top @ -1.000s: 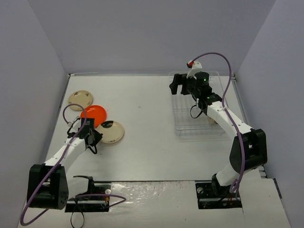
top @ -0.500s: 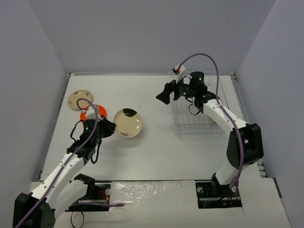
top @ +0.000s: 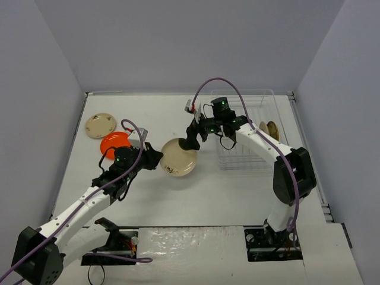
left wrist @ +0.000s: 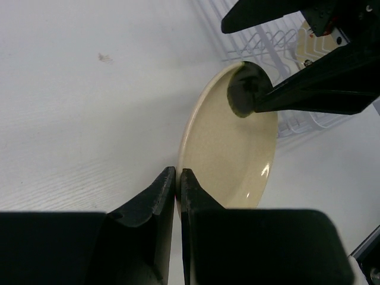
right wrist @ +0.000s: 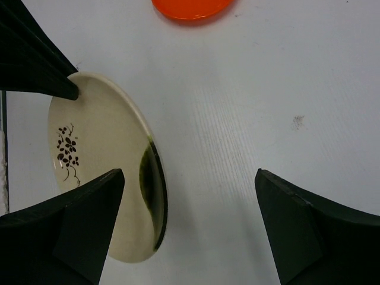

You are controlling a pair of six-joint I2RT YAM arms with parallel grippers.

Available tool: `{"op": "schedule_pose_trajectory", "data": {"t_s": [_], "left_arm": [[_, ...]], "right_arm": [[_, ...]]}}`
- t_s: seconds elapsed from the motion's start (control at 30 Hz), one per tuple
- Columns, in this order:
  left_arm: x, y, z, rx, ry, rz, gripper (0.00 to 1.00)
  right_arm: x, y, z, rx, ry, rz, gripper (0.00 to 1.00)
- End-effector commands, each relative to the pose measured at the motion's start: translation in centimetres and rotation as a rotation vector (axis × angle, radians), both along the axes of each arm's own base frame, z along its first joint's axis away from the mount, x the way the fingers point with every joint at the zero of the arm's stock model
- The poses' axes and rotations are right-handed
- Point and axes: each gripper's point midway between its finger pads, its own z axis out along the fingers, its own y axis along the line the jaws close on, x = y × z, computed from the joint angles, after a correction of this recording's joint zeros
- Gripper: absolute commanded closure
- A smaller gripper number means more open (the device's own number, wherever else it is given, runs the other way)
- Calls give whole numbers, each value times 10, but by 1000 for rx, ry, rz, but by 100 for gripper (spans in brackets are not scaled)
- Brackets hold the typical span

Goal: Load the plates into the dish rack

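My left gripper (top: 153,159) is shut on the near rim of a cream plate (top: 179,157) with a dark green edge patch and holds it tilted above the table's middle. The left wrist view shows the fingertips (left wrist: 168,181) pinching the plate (left wrist: 231,142). My right gripper (top: 193,139) is open, and its jaws straddle the plate's far rim without touching it. In the right wrist view the plate (right wrist: 101,172) lies between my wide-open fingers (right wrist: 77,225). An orange plate (top: 114,142) and a cream patterned plate (top: 100,124) lie at the left. The dish rack (top: 249,151) stands at the right and holds two plates, one cream and one tan-brown (top: 270,129).
Grey walls close in the table on the left, back and right. The rack's wire slots (left wrist: 261,41) show just beyond the held plate in the left wrist view. The orange plate (right wrist: 190,7) shows at the top of the right wrist view.
My left arm has lifted the cream plate off the table and carried it right to the middle. My right arm has swung left from over the rack to the plate's far rim.
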Motion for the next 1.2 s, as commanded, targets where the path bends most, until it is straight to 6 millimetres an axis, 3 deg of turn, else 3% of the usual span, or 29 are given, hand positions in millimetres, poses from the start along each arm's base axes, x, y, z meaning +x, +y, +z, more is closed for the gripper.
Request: {"op": "schedule_pose_trajectory", "data": {"t_s": [0.0,0.03,0.1,0.23,0.3,0.33,0.37,0.4,0.43,0.53,0.57,0.63,0.73,0.83,0.93,1.03,1.17], "left_arm": [[11,-23,80,-74,-237,-80,100],[11,-23,79,-69,-236,-76,100],[13,-23,80,-62,-234,-66,100],[18,-22,83,-58,-233,-45,100],[23,-21,82,-51,-217,-25,97],[26,-20,82,-46,-210,-13,89],[30,-17,84,-34,-202,11,47],[34,-13,85,-23,-192,43,26],[37,-9,86,-13,-183,71,14],[42,-4,86,-8,-171,111,12],[42,-4,87,-12,-169,120,6],[47,4,86,-19,-163,176,3],[56,30,87,-22,-141,352,3],[63,63,84,8,-106,554,3],[63,95,88,60,-66,728,3],[64,111,88,68,-34,810,3],[64,126,78,58,-11,878,3]], "right_arm": [[4,6,21,16,-68,37,36],[4,6,21,17,-66,35,37],[7,5,27,22,-79,16,67],[8,2,34,21,-102,-1,97],[22,-2,44,28,-139,-89,100],[27,-5,48,28,-146,-132,100],[36,-11,57,27,-181,-198,100],[42,-17,65,30,-199,-259,100],[48,-23,73,35,-217,-316,100],[61,-45,107,79,-291,-464,100],[64,-52,114,85,-309,-503,100],[77,-75,128,85,-343,-626,100],[88,-102,154,116,-366,-757,100],[98,-145,175,71,-445,-986,100],[100,-207,179,-68,-492,-1313,100],[90,-254,175,-235,-529,-1553,100],[79,-280,159,-424,-551,-1684,100]]}}
